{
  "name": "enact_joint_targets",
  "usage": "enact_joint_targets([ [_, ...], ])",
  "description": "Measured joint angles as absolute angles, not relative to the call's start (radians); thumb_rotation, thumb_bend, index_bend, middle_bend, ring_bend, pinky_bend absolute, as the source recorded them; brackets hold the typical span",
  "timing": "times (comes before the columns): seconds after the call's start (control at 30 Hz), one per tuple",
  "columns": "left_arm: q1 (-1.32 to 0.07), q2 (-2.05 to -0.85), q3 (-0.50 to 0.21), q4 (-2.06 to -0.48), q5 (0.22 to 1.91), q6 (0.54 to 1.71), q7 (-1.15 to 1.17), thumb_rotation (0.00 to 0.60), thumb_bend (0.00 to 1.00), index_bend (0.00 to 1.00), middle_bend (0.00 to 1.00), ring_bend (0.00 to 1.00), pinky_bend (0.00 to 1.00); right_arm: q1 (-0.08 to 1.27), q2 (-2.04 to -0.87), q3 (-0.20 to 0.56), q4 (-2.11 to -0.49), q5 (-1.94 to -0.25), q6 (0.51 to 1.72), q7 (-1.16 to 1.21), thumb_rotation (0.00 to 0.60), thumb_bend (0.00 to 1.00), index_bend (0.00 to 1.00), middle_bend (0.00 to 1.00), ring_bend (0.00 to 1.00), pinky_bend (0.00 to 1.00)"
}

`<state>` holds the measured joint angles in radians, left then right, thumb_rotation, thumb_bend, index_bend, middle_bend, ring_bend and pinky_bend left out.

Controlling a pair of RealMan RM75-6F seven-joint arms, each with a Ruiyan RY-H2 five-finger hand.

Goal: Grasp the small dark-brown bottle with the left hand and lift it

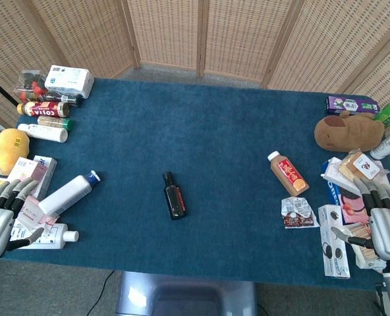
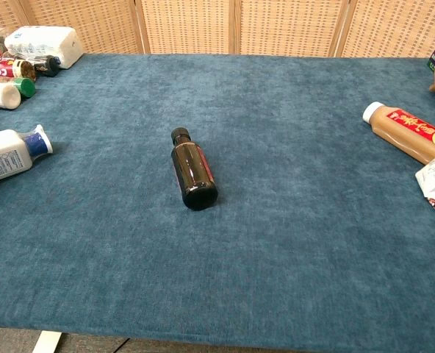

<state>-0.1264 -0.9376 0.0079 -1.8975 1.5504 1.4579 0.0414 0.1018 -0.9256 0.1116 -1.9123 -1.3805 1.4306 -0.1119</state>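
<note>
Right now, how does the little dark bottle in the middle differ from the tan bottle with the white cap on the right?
The small dark-brown bottle is almost black with a black cap; the tan bottle is light brown with a white cap. The dark one looks slimmer and shorter. It lies alone at mid-table, while the tan bottle lies near a crumpled wrapper. Both lie on their sides on the blue cloth, caps pointing away from the robot.

The table [image 1: 215, 131] is covered in deep teal-blue cloth. The small bottle [image 2: 193, 170] is dark brown with a black cap and a red label strip. Toward the right edge, a tan bottle [image 1: 289, 174] carries a white cap and red-orange label. A brown plush toy [image 1: 348, 131] sits beside a purple box [image 1: 351, 104]. Near the left edge lies a white bottle [image 1: 67, 193] with a blue cap.
</note>
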Motion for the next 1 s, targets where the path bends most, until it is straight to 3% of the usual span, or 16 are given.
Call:
enact_joint_targets([
  [0.5,-0.2,-0.972,-0.005,-1.85,1.597,1.362,0.059,0.6,0.27,0.05,0.0,0.0,0.0,0.103,-0.916,0.115,-1.94,-1.371,1.437,-0.122,0.468,0.0,0.0,0.04,0.0,0.0],
  [0.73,-0.317,-0.999,-0.022,-1.795,1.604,1.19,0.038,0.6,0.27,0.0,0.0,0.0,0.0,0.101,-0.89,0.123,-1.975,-1.358,1.445,-0.144,0.468,0.0,0.0,0.04,0.0,0.0],
  [1.0,-0.507,-1.138,-0.08,-1.67,1.596,1.005,-0.018,0.6,0.27,0.0,0.0,0.0,0.0,0.069,-0.837,0.128,-2.009,-1.339,1.499,-0.148,0.466,0.0,0.0,0.04,0.0,0.0],
])
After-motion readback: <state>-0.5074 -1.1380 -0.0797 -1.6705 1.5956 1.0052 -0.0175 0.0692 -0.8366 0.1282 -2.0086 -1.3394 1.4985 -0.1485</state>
